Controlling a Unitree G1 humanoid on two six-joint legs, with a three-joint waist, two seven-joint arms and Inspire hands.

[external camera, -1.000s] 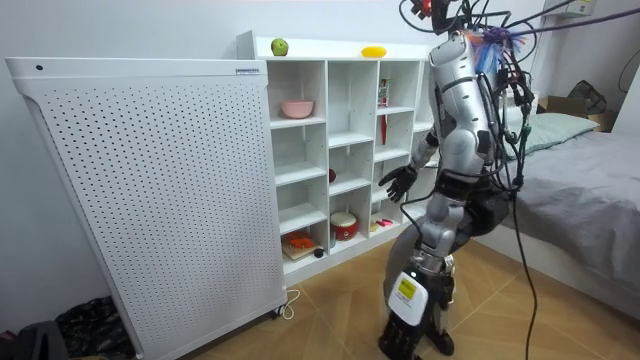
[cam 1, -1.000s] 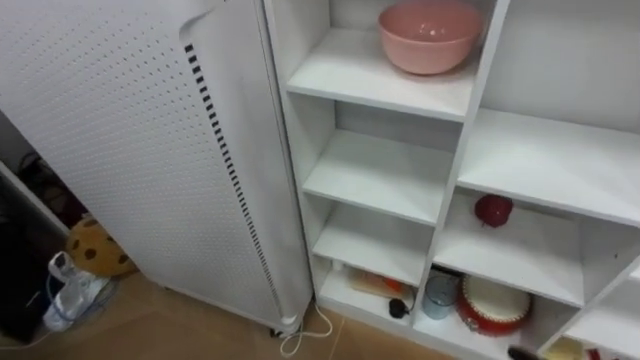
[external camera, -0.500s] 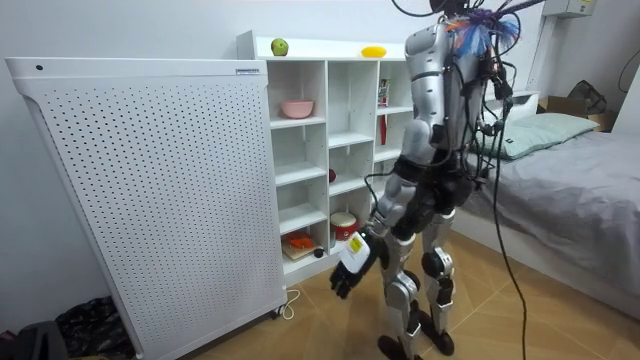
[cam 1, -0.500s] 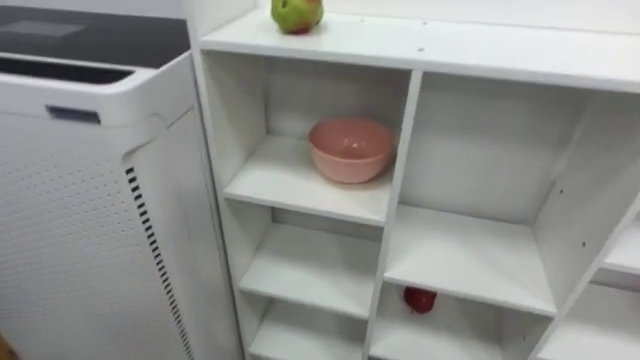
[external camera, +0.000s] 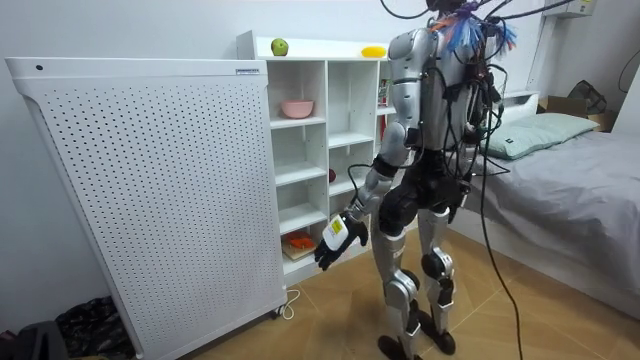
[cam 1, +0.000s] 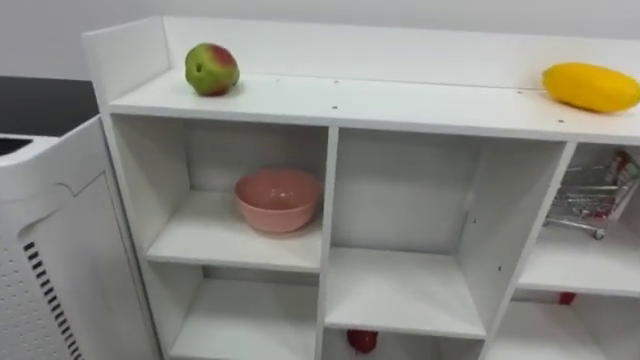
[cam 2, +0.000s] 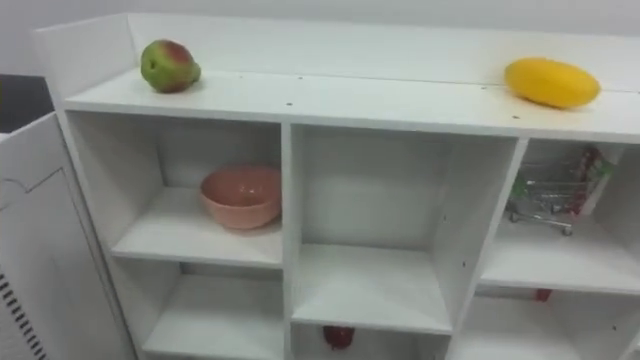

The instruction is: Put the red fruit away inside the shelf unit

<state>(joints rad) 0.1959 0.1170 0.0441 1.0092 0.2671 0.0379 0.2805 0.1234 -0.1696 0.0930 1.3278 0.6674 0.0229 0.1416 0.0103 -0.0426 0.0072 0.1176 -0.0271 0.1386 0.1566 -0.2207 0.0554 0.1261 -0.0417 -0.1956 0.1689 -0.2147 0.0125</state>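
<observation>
Left hand (external camera: 335, 240) hangs low by the closet (cam 1: 400, 100), open. Head view has risen to the closet's top, where an apple (cam 1: 211, 69) and a yellow fruit (cam 1: 591, 87) sit well apart, likely still to shelve.

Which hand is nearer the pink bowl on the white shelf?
Left, probably. The left hand hangs low, below the pink round bowl and to its right in the room view, apart from the white shelf unit. The right hand's place is hidden by the body.
</observation>
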